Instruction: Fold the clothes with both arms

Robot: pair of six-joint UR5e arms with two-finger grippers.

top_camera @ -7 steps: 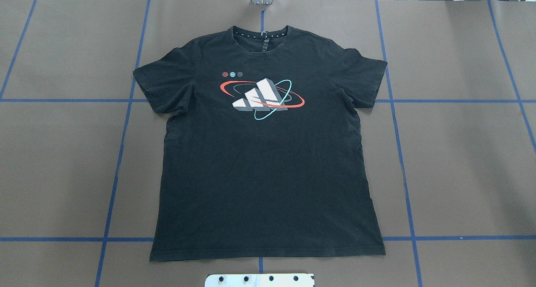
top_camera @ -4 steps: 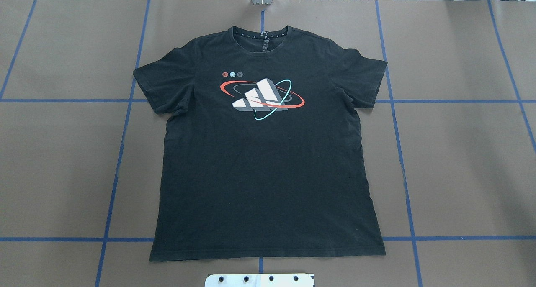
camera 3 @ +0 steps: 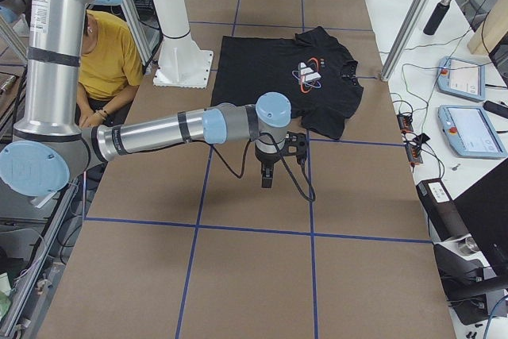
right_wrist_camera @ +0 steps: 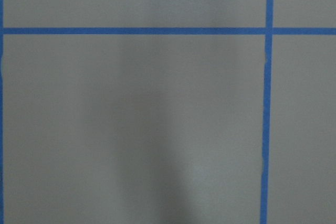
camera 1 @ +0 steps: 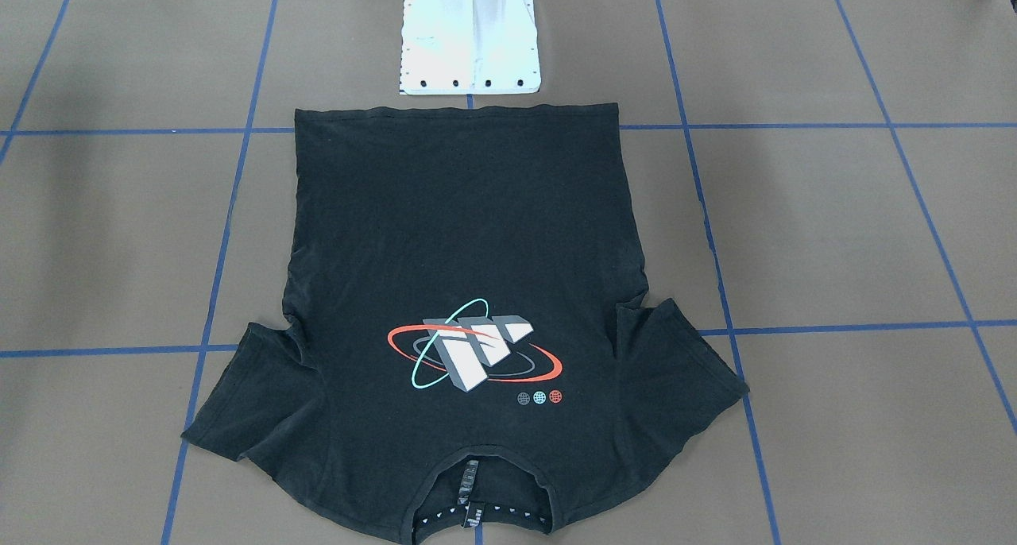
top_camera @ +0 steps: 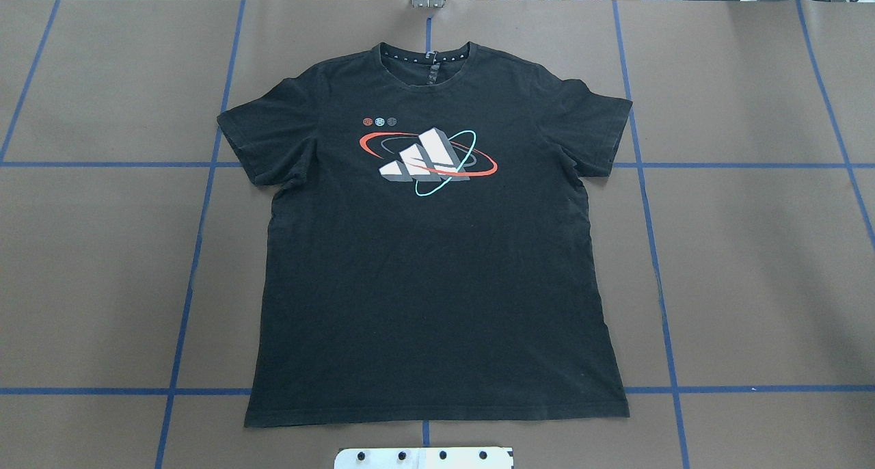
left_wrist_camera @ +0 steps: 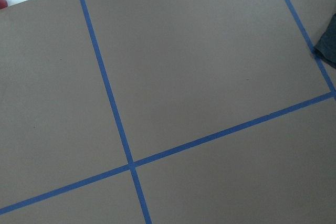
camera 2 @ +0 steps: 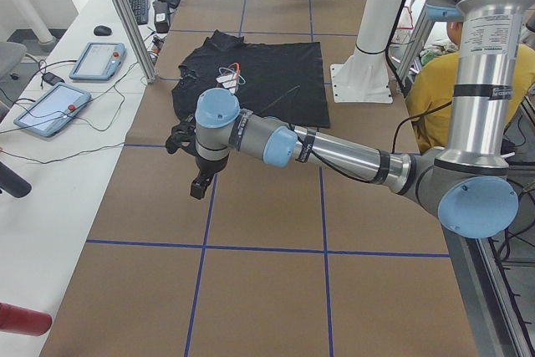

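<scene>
The black T-shirt [top_camera: 431, 284] lies flat and spread out on the brown table, print up, collar at the far edge from the robot. It also shows in the front view [camera 1: 461, 235] and both side views [camera 2: 267, 68] [camera 3: 270, 69]. My left gripper [camera 2: 199, 181] hangs above bare table beyond the shirt's left sleeve. My right gripper [camera 3: 267, 176] hangs above bare table beyond the right sleeve. Both show only in the side views, so I cannot tell whether they are open or shut. A sleeve corner [left_wrist_camera: 328, 45] shows at the left wrist view's edge.
The white pedestal base [camera 1: 469, 44] stands just behind the shirt's hem. Blue tape lines [top_camera: 198, 250] grid the brown table. Tablets [camera 2: 96, 60] and cables lie on the white side bench. A person in yellow [camera 3: 107, 53] sits behind the robot.
</scene>
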